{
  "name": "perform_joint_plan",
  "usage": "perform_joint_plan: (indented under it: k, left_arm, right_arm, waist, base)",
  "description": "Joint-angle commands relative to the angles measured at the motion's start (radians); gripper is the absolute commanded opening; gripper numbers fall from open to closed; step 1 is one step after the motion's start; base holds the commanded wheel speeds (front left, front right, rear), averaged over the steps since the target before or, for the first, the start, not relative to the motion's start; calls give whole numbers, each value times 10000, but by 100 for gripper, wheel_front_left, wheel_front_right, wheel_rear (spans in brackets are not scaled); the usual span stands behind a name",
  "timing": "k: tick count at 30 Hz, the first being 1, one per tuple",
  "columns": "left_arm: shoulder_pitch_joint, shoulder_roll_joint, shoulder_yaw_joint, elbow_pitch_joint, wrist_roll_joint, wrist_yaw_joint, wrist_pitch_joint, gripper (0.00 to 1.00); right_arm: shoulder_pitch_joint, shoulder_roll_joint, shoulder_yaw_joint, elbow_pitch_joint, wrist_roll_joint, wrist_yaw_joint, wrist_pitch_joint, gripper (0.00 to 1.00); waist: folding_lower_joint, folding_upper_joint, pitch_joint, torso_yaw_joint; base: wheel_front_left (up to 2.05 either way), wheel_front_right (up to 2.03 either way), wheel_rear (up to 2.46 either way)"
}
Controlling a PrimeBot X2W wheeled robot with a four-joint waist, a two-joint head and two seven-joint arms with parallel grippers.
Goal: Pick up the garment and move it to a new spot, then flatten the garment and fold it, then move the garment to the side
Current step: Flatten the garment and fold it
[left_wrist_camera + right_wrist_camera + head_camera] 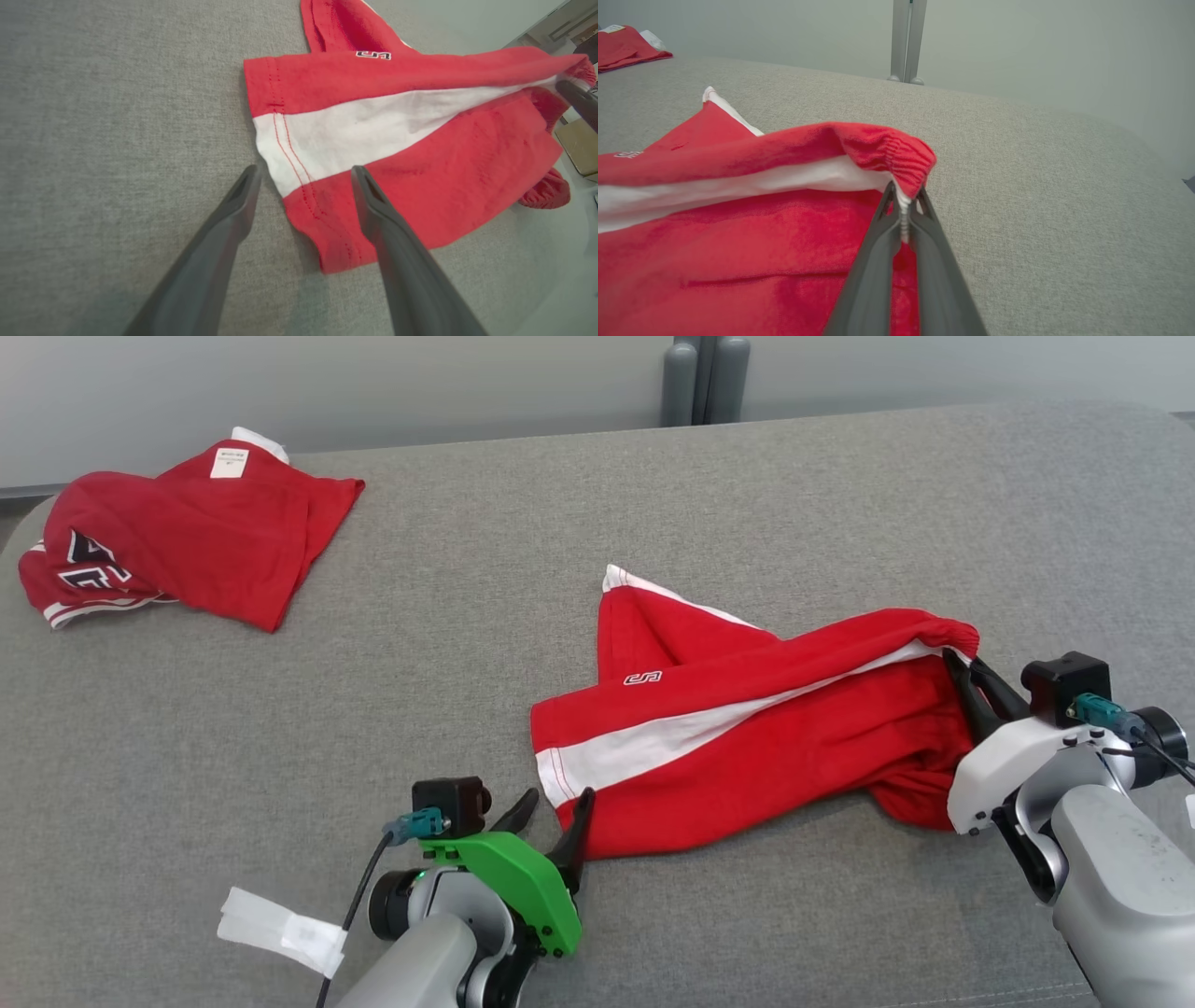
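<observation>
The garment (747, 747), red shorts with a white stripe (672, 737), lies on the grey surface (794, 476) in front of the robot, a little to the right of the middle. Its long axis runs across the robot, from the leg hem (275, 140) at the left, nearer end to the elastic waistband (901, 149) at the right, slightly farther end; a second leg points away toward the far side. The right gripper (963, 665) is closed tight on the waistband edge and holds this end a little raised from the surface. The left gripper (304, 169) is wide open and holds nothing; the hem corner lies directly ahead of it, between its two fingers, one finger over the bare surface just beside the hem edge and the other over the red cloth; whether the tips touch the cloth I cannot tell. I judge that the coming move depends on this alignment: the left arm is clearly the nearer one to the hem and the right is already occupied at the opposite end, so a short advance along the fingers and a closing would give a hold on both ends, and a pull along the long axis could then flatten the cloth. Another red garment (187, 541) lies well apart at the far left.
</observation>
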Motion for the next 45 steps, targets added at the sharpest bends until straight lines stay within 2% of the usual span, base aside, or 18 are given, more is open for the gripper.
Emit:
perform_joint_plan:
  k: [1,7,18,19,22,25,27,38,42,45]
  left_arm:
    - [-351,37,-207,289,-327,122,-18,100]
    - [-837,37,-756,974,-1375,261,-134,100]
    - [-1372,37,-1547,1365,-2749,81,-730,100]
    - [-1420,36,-1632,1397,-2875,77,-773,96]
    - [-1564,37,-1835,1538,-3191,137,-894,46]
    - [-1690,37,-1951,1645,-3472,182,-1099,17]
    - [-1771,36,-2052,1703,-3658,171,-1197,2]
    - [-2163,37,-2529,2294,-4073,82,-1557,0]
    - [-2342,37,-2184,2314,-3981,-81,-1656,0]
    - [-2474,132,-1391,2044,-3418,-209,-1651,0]
  right_arm:
    - [-55,25,85,11,129,1,-79,0]
    - [-168,121,273,68,199,1,-74,0]
    - [-245,89,362,61,249,1,-88,0]
    - [-236,90,355,43,249,1,-89,0]
    - [-214,105,343,-18,236,1,-87,0]
    - [-216,152,371,-57,218,1,-84,0]
    - [-228,171,389,-72,217,1,-83,0]
    - [-147,57,218,-319,283,1,-84,0]
    - [25,29,198,-524,551,1,-84,0]
    - [153,-90,300,-771,1018,1,-57,0]
  waist:
    - [0,0,22,-131]
    - [0,0,31,-302]
    - [0,0,34,-382]
    - [0,0,34,-384]
    - [0,0,43,-398]
    - [0,0,59,-427]
    - [0,0,64,-441]
    - [0,0,34,-464]
    - [0,0,-38,-449]
    - [0,0,-143,-426]
  base:
    - [0,0,0]
    - [0,0,0]
    - [0,0,0]
    - [0,0,0]
    - [0,0,0]
    - [0,0,0]
    - [0,0,0]
    - [0,0,0]
    - [0,0,0]
    - [0,0,0]
